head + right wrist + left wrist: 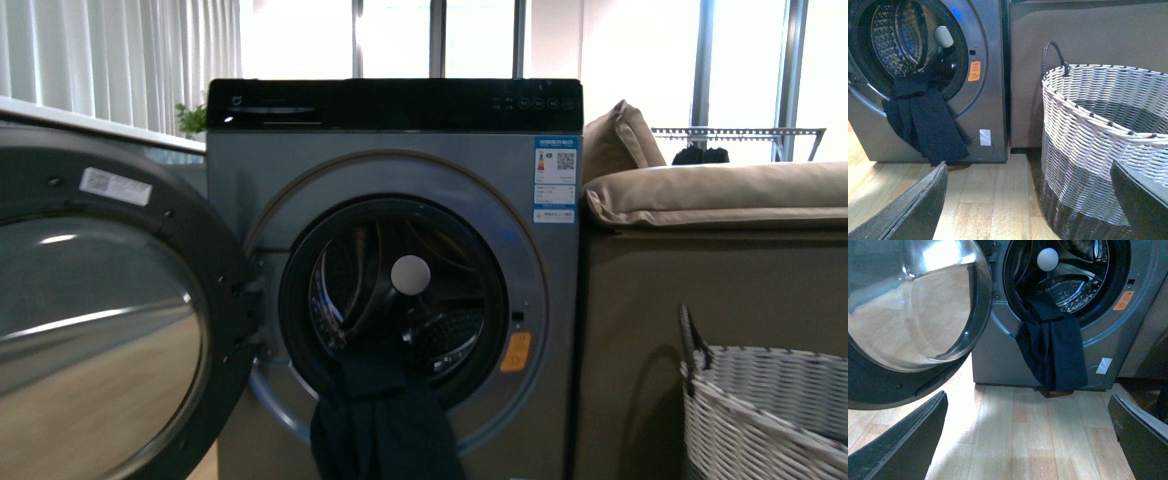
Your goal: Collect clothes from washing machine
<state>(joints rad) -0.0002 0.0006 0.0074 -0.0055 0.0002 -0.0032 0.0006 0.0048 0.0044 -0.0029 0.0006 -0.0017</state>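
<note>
Clothes [385, 420] over rim of washing machine [250, 170], orange sticker [516, 352] beside opening

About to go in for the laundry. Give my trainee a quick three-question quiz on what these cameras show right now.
1. True or false: the washing machine has its door shut.
2. Where is the dark garment? A) wholly inside; B) draped over the lower rim of the drum opening, hanging down the front; C) on the sofa.
3. Fill in: in the front view, the white woven basket stands to the machine's ____.
Key: 1 false, it is swung open. 2 B. 3 right.
</note>
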